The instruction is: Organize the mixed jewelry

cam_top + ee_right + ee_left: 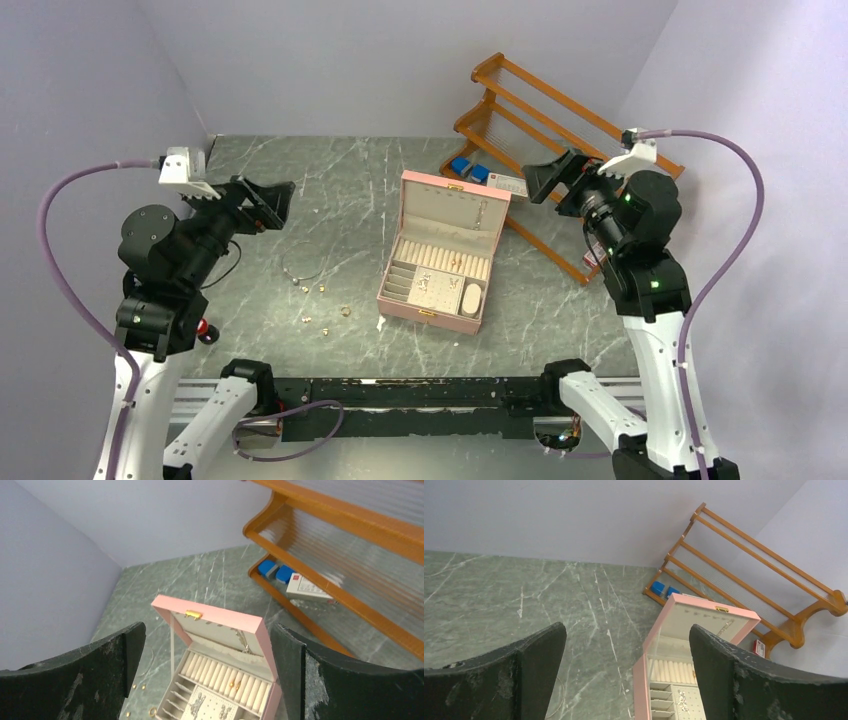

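Note:
Several tiny gold rings (pixel 323 289) lie scattered on the green marble table (pixel 300 180), left of the open pink jewelry box (pixel 440 262). A thin silvery wire loop (pixel 300 266) lies just behind them. My left gripper (pixel 268 204) is open and empty, raised above the table left of the loop. My right gripper (pixel 545 180) is open and empty, raised behind the box's right side. In the right wrist view the box (pixel 215 616) sits between my fingers, with gold rings (pixel 151 711) on the table to its left. In the left wrist view the box (pixel 674 645) shows ahead.
A wooden rack (pixel 560 120) lies at the back right with two blue items (pixel 468 168) and a white card (pixel 508 184) beside it. The box's ring rolls hold two gold pieces (pixel 235 684). A small red item (pixel 205 328) sits by the left arm's base.

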